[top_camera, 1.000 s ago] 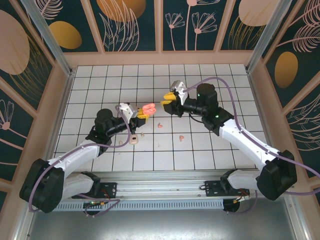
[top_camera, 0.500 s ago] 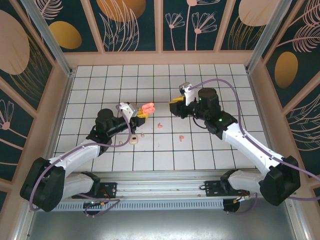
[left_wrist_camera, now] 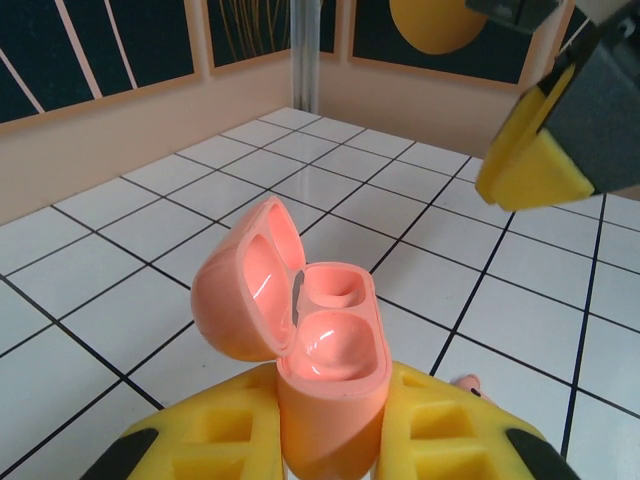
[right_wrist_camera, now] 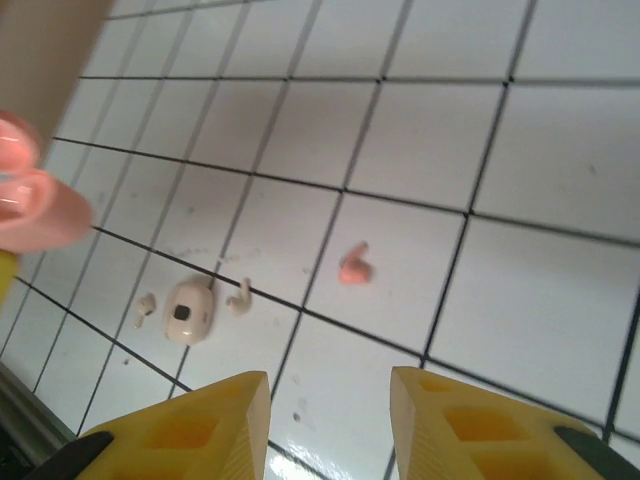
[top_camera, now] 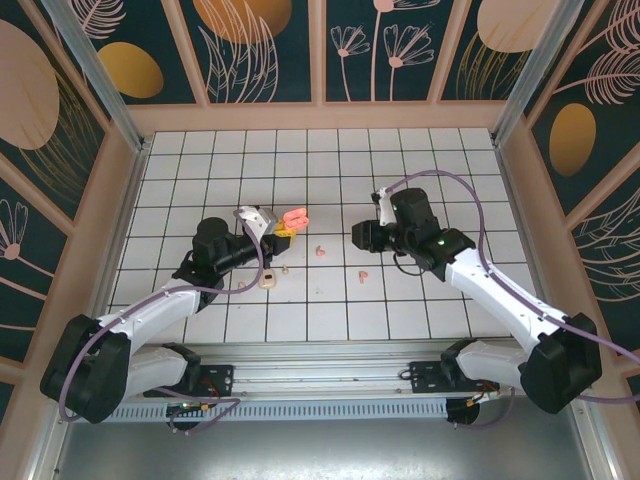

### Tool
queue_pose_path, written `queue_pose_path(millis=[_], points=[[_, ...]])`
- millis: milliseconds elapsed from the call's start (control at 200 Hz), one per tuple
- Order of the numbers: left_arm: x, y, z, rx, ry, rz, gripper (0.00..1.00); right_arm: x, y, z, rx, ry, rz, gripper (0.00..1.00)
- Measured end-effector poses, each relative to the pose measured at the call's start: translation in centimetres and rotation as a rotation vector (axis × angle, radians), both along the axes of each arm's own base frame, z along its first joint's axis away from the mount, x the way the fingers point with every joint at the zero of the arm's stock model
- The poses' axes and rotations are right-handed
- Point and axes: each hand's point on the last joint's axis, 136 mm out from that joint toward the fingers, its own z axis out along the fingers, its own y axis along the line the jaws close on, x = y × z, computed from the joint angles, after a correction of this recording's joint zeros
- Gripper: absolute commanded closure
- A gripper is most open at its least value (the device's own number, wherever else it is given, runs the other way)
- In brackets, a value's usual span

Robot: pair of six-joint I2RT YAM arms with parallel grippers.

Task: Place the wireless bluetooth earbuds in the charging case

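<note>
On the desk (top_camera: 180, 170), centre, I list:

- **Item one:** pink earbud (top_camera: 319, 250), loose, left of and slightly nearer than my right hand (top_camera: 362, 235). In the right wrist view it sits just ahead of the gap between the fingers (right_wrist_camera: 185, 435). Its stem is too small to read with confidence.
- **Item two:** second pink earbud (top_camera: 363, 275), directly on the near side of the same hand.
- **Item three:** cream case (top_camera: 267, 279), with two cream earbuds (right_wrist_camera: 240, 296) just beside it, on the near side of my left hand (top_camera: 283, 228).
- **Right hand:** fingers apart, nothing between them.
- **Left hand:** clamped on the pink case (left_wrist_camera: 325, 340), lid swung open, both wells empty, left of both pink buds.

I judge the pick falls to the right hand, being the free one.
</note>
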Motion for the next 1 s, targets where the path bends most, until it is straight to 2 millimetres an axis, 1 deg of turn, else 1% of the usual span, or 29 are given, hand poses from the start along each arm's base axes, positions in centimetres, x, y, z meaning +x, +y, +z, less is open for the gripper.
queue_pose_path(millis=[220, 435, 515, 606, 756, 1001], points=[[-0.1, 0.2, -0.6, 0.007, 0.011, 0.008, 0.88, -1.6, -2.1, -5.3, -0.129, 0.226, -0.099, 0.63], [-0.1, 0.2, -0.6, 0.007, 0.011, 0.008, 0.87, -2.6, -2.8, -9.5, -0.217, 0.384, -0.132, 0.62], [-0.1, 0.2, -0.6, 0.007, 0.011, 0.008, 0.88, -2.8, -2.9, -10.7, -0.24, 0.419, -0.136, 0.59], [-0.1, 0.2, -0.6, 0.007, 0.01, 0.008, 0.88, -3.1, -3.1, -12.1, -0.273, 0.468, -0.142, 0.58], [-0.1, 0.2, -0.6, 0.007, 0.01, 0.008, 0.88, -3.3, -2.8, -13.7, -0.314, 0.517, -0.133, 0.57], [0.0, 0.3, -0.6, 0.013, 0.005, 0.013, 0.88, -2.9, -2.2, -15.1, -0.343, 0.552, -0.128, 0.58]])
